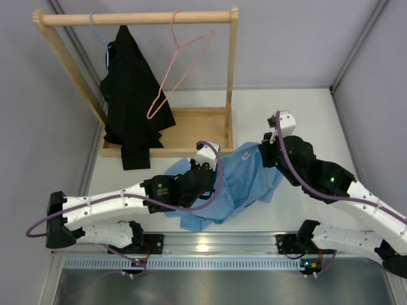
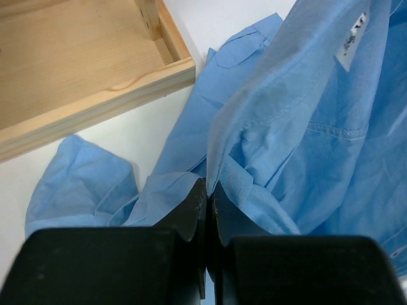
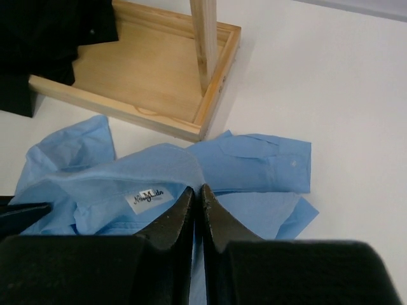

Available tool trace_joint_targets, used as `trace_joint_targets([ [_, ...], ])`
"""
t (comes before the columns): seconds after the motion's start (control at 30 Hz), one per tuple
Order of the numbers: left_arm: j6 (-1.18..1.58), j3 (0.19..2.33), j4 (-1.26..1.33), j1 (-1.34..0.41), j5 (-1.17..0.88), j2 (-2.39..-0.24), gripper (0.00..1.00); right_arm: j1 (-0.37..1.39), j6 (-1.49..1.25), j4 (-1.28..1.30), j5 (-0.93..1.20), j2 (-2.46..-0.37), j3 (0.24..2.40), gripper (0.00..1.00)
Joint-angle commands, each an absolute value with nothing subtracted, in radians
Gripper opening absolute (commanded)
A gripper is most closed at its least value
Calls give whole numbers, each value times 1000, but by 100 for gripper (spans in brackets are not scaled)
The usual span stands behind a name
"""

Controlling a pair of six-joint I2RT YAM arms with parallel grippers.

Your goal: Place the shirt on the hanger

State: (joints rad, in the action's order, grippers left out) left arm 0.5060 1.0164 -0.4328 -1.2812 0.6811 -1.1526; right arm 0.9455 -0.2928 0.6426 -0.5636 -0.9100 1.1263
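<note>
The light blue shirt (image 1: 245,178) lies bunched on the white table in front of the rack. My left gripper (image 1: 206,159) is shut on a fold of the shirt (image 2: 305,127) at its left side, the fingertips pinching fabric (image 2: 208,187). My right gripper (image 1: 264,149) is shut on the collar edge of the shirt (image 3: 254,165), right beside the white neck label (image 3: 148,198); the pinch shows in the right wrist view (image 3: 198,190). The pink hanger (image 1: 181,70) hangs empty on the wooden rail, above and behind the shirt.
A wooden rack with a rail (image 1: 137,18) and a tray base (image 1: 191,130) stands at the back. A black garment (image 1: 133,95) hangs on a thin blue hanger (image 1: 98,35) at the rail's left. Grey walls close in on both sides.
</note>
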Motion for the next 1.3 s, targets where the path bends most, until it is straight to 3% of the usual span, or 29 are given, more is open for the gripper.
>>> trace_joint_targets([
  [0.0,509,1081,-430,-1287,729,-1170,0,917,-298,582,-473,-874,1112,7],
  [0.07,503,1110,-431,-1289,761,-1166,0,913,-299,562,-395,-850,1074,26],
  [0.13,491,1130,-433,-1285,781,-1161,0,910,-308,558,-370,-833,1049,32],
  [0.4,511,1169,-434,-1284,870,-1161,0,904,-413,517,-302,-730,804,48],
  [0.57,526,1170,-431,-1281,888,-1172,0,897,-440,509,-295,-661,697,50],
  [0.67,531,1169,-433,-1276,887,-1170,0,890,-442,491,-264,-625,646,47],
  [0.73,532,1169,-433,-1275,887,-1170,0,888,-445,477,-241,-606,626,37],
  [0.87,526,1183,-433,-1272,894,-1170,0,890,-448,471,-216,-548,623,28],
  [0.93,511,1196,-434,-1270,910,-1169,0,888,-433,486,-200,-532,652,8],
  [0.97,502,1209,-431,-1270,914,-1166,0,888,-419,497,-187,-526,710,0],
  [1.1,343,1412,-417,-1272,899,-1154,0,888,-330,618,-172,-618,1041,0],
  [1.13,307,1451,-394,-1272,882,-1126,0,888,-293,670,-149,-650,1230,0],
  [1.27,148,1499,-172,-1270,564,-979,0,890,-268,762,93,-856,1674,0],
])
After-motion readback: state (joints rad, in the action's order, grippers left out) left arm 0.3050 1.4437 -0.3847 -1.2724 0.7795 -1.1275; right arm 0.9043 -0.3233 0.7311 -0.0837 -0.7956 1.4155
